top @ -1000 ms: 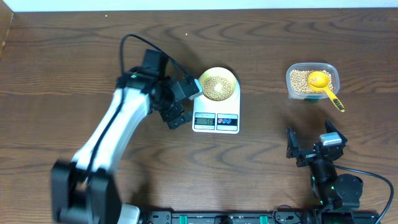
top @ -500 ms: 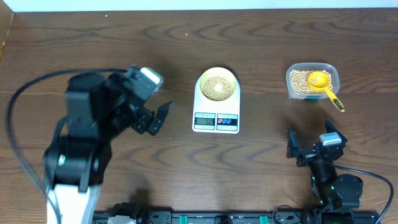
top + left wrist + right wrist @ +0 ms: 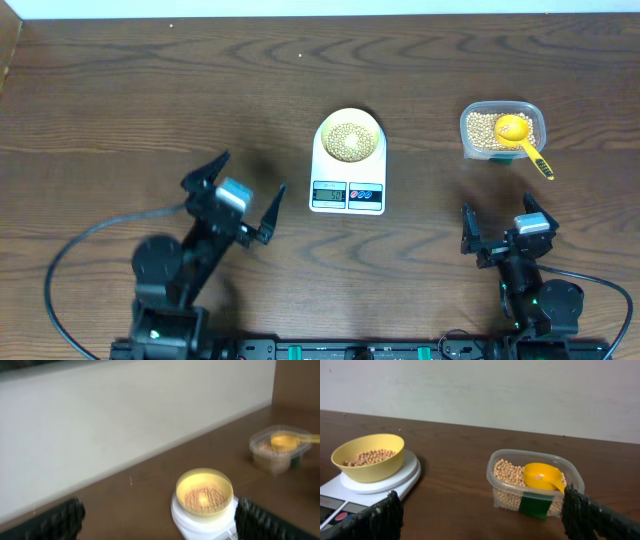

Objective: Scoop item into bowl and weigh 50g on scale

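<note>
A pale-yellow bowl with tan beans in it rests on the white scale at mid-table. More beans fill a clear tub to the right. My left gripper hovers open and empty, left of the scale and nearer the front, pointing toward it. Its wrist view shows the bowl on the scale ahead, between wide-apart fingers. My right gripper sits open and empty in front of the tub. In its view the bowl and scale are at left.
The clear plastic tub stands at the right with a yellow scoop lying in the beans, its handle sticking out over the front right corner. The right wrist view shows the tub with a green label and the scoop close ahead.
My left arm has drawn back from beside the bowl and scale toward the table's front left, gripper still open. The right arm, bowl, scale and tub have not moved.
</note>
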Robot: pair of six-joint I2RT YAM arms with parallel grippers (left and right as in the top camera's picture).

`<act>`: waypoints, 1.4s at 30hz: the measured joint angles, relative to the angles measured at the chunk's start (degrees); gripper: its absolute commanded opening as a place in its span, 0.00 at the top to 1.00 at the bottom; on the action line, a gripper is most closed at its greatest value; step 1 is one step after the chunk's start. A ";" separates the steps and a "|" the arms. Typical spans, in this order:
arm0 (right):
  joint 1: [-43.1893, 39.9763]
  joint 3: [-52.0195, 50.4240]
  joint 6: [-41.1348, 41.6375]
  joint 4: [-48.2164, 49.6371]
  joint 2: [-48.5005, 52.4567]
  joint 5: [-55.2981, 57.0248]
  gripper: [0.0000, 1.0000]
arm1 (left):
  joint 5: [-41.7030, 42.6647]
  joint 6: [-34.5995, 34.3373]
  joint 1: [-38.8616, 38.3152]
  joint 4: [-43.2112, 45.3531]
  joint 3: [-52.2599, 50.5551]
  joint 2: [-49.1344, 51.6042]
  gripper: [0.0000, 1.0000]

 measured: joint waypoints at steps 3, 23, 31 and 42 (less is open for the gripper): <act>0.00 0.00 0.00 -0.02 0.00 0.00 0.01 | 0.02 -0.37 0.00 8.68 -7.08 -3.87 0.02; 0.00 0.00 -0.02 -0.04 0.00 0.02 0.01 | -9.18 -10.40 6.05 11.54 -22.34 -26.71 0.02; 0.00 0.00 -0.02 -0.02 0.00 0.02 0.01 | -13.09 -11.32 6.73 -4.22 -22.36 -26.84 0.02; 0.00 0.00 -0.02 -0.04 0.00 0.02 0.01 | -15.63 -11.54 6.73 -6.82 -21.84 -26.82 0.02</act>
